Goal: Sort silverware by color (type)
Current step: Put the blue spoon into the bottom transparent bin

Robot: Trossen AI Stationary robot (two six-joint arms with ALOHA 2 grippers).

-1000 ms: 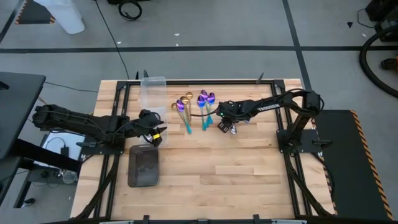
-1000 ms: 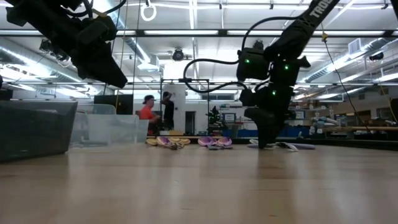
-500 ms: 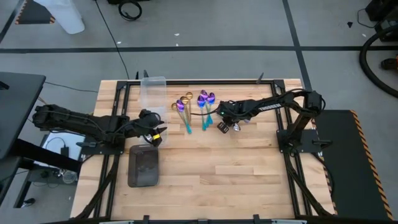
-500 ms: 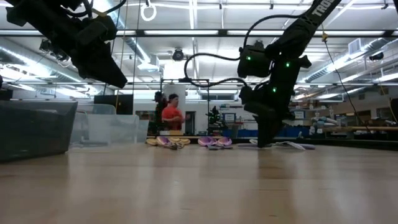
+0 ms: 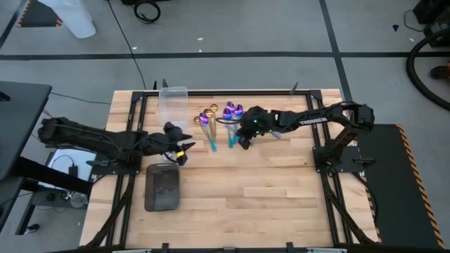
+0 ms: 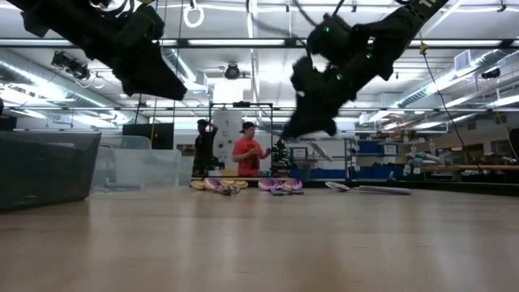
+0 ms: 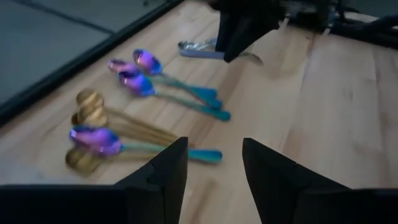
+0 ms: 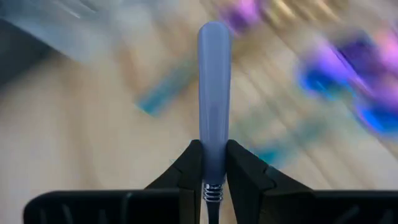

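Observation:
My right gripper point(image 5: 243, 138) hangs above the table beside the purple spoons, shut on a slim silver spoon point(image 8: 213, 87). Several spoons lie flat on the wood: gold ones point(image 5: 204, 115), and purple ones point(image 5: 230, 111) with teal handles point(image 7: 186, 102). More silver spoons point(image 6: 366, 189) lie to their right, also seen in the left wrist view point(image 7: 198, 49). My left gripper point(image 7: 214, 168) is open and hovers left of the spoons, near the dark tray; it touches nothing. My right gripper pinches the silver spoon's handle point(image 8: 213, 134) between its two fingers point(image 8: 191, 167). The handle lies along the fingers and sticks out past their tips. The spoon is lifted clear of the table; its bowl does not show.
A clear plastic bin point(image 5: 172, 102) stands at the table's far side, left of the spoons. A dark grey tray point(image 5: 162, 188) lies near my left gripper. Bare wood stretches across the near and right parts of the table. People stand in the room beyond point(image 6: 247, 154).
My right gripper has risen from the table by the silver spoons and swung toward the table's left, over the teal handles, tipping as it went and carrying a silver spoon. My left gripper has edged a little toward the right.

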